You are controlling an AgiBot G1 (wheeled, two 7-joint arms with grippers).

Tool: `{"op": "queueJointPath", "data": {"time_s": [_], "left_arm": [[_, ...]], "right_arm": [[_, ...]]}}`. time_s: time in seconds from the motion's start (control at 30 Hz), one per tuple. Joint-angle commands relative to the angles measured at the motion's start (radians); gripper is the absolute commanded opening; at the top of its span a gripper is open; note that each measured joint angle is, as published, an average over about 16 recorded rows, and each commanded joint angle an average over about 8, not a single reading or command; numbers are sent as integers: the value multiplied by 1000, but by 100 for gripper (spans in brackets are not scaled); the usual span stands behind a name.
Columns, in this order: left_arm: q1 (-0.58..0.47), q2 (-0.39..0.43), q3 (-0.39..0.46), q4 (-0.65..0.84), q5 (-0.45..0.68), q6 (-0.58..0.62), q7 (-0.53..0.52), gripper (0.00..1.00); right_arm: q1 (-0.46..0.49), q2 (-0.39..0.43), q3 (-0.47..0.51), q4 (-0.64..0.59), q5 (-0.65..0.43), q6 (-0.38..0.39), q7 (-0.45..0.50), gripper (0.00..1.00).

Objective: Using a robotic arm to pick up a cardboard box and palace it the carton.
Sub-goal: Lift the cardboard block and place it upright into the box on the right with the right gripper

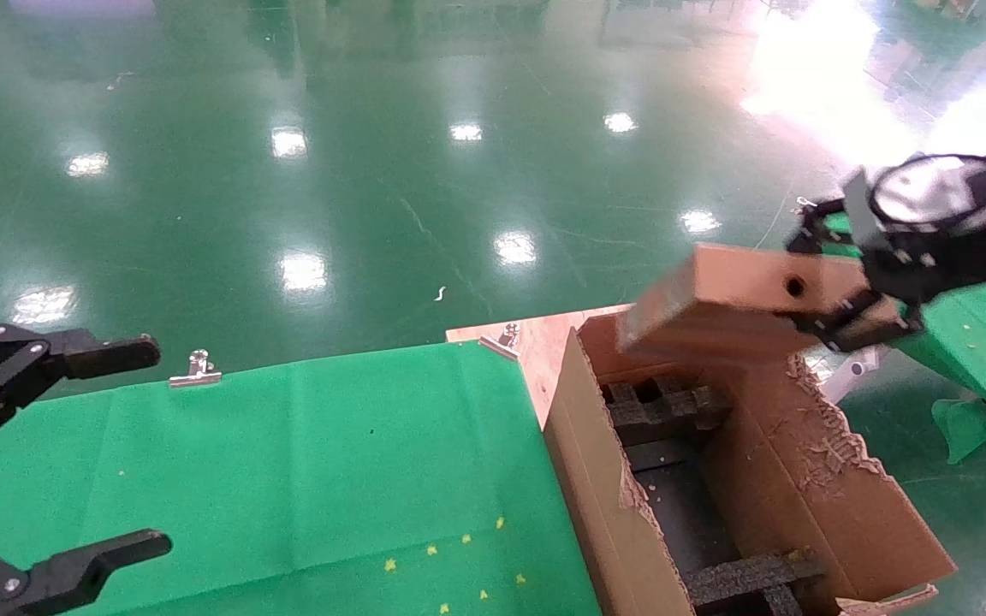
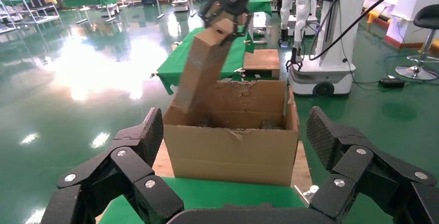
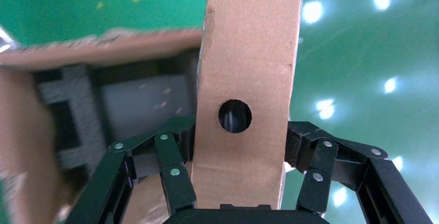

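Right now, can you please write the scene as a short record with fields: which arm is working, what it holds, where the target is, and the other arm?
working arm: right gripper
held item: cardboard box, jaws shut on its end, tilted
position: above the carton, lower end over the opening
carton: open, black foam inside
other arm: left gripper, open, over the green cloth

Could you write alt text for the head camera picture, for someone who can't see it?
The right gripper holds a small cardboard box tilted over an open carton with black foam inserts. The left gripper hangs open over a green cloth.
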Motion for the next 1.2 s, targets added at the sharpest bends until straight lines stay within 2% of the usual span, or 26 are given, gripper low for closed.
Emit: {"op": "queueJointPath", "data": {"time_s": [0.03, 0.33, 0.67, 0.9, 1.2], "left_arm": [[0, 0, 0, 0, 0, 0, 0, 100], [0, 0, 1, 0, 0, 0, 0, 100], [0, 0, 1, 1, -1, 0, 0, 100], [0, 0, 1, 1, -1, 0, 1, 100], [-1, 0, 2, 1, -1, 0, 1, 100]], "right_arm": [[18, 35, -42, 19, 4, 0, 15, 0], [87, 83, -175, 35, 4, 2, 41, 0], [73, 90, -183, 29, 31, 19, 76, 0], [28, 134, -210, 2, 96, 41, 255, 0], [11, 187, -246, 23, 69, 118, 533, 0]]}}
